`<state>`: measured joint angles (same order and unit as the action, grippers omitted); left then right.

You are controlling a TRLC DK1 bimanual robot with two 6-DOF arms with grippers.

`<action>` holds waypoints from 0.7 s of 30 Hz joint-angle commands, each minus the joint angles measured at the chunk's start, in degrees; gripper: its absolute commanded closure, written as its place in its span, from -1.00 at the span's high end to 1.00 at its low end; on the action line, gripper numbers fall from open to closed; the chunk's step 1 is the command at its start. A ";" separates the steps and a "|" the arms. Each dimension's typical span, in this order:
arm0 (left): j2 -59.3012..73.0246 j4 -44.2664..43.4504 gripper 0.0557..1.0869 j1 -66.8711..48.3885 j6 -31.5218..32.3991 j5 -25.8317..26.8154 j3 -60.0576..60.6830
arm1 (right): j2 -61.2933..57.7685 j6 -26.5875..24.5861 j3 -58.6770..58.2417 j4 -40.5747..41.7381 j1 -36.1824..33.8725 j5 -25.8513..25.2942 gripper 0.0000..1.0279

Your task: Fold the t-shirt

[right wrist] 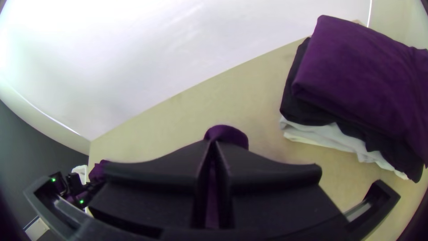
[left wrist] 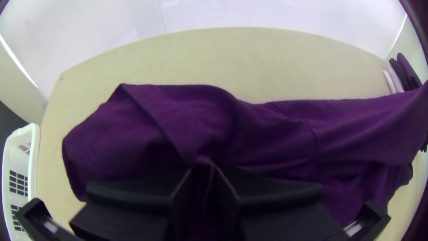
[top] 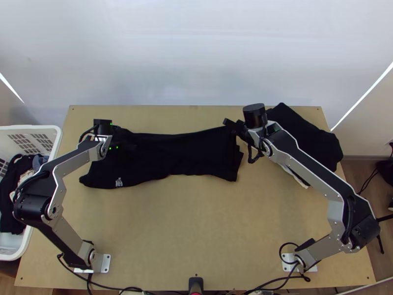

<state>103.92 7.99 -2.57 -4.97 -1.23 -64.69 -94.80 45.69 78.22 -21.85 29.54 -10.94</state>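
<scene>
At the left edge of the frame, a white laundry basket point(top: 57, 140) with clothes in it stands beside the light wooden table point(top: 196, 221). Left of centre, my left gripper point(left wrist: 203, 166) pinches a ridge of dark cloth, its fingers pressed together on the wide end of the t-shirt point(top: 172, 155), inward from the far edge. The garment stretches in a long, layered band from the left of the frame to just past the middle, a small white print point(top: 119, 182) near its lower left edge. Right of centre, my right gripper point(right wrist: 214, 143) has its fingers closed on the band's far right corner, a rounded tuft of fabric poking out beyond the tips; that corner rises clear of the wood. Upper right, a stack of folded clothes point(top: 314, 140) rests near the table's far corner.

I judge the shirt light, limp and soft, with enough drag that flat pads should hold it without a hard squeeze. Nothing about it looks fragile, but loose layers could slide apart, and at the right end their edges already lie out of line. Corners would serve me best, taken through every layer; a shallow pinch on the left might bring up only the top one.
</scene>
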 commanded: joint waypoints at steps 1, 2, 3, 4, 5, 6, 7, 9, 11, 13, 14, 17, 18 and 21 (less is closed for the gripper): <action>-0.38 1.77 -0.93 1.87 3.30 -2.46 -7.47 | 0.59 -0.96 0.53 0.84 0.17 -0.05 -0.94; -0.74 4.14 -0.93 2.48 4.71 -2.37 -10.64 | 0.85 -1.22 0.36 1.72 0.08 -0.05 -0.94; -0.91 6.51 -0.93 3.27 6.55 -2.37 -14.15 | 1.20 -1.75 0.10 3.13 0.08 -0.05 -0.94; -1.00 8.97 -0.93 3.71 7.70 -2.37 -17.76 | 1.64 -2.19 -0.43 4.97 0.08 -0.05 -0.94; -1.35 10.91 -0.93 4.24 8.84 -2.37 -21.18 | 2.17 -2.63 -0.78 6.99 0.17 -0.05 -0.94; -1.79 12.67 -0.93 4.68 10.51 -2.37 -24.70 | 2.70 -2.98 -0.96 8.84 0.08 -0.05 -0.94; -2.23 14.07 -0.93 4.94 11.74 -2.37 -27.78 | 3.05 -3.42 -0.96 10.51 0.17 -0.05 -0.94; -2.84 17.15 -0.93 5.29 14.11 -2.37 -34.19 | 3.93 -4.03 -1.05 13.41 0.08 -0.05 -0.94; -3.55 20.40 -0.93 5.29 16.49 -2.10 -40.17 | 5.24 -5.00 -1.75 15.78 0.17 -0.05 -0.94; -5.39 20.93 -0.93 5.20 19.12 -0.87 -42.45 | 6.30 -5.53 -3.51 19.03 0.34 -0.05 -0.94; -6.10 21.10 -0.93 5.12 19.65 0.27 -42.45 | 6.47 -5.35 -4.12 19.65 0.34 0.04 -0.94; -6.62 24.97 -0.93 4.41 20.00 0.36 -42.37 | 6.65 -3.24 -3.60 13.67 0.52 0.04 -0.94; -6.98 26.29 -0.93 4.33 20.09 0.36 -41.93 | 7.09 -3.24 -3.86 12.44 0.69 0.13 -0.94; -9.61 28.05 -0.93 4.41 20.44 1.59 -37.53 | 8.58 -3.42 -4.04 7.78 1.31 0.30 -0.94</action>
<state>98.13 30.63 1.93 13.21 -1.43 -102.61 -88.66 41.74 75.11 -8.82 30.04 -10.94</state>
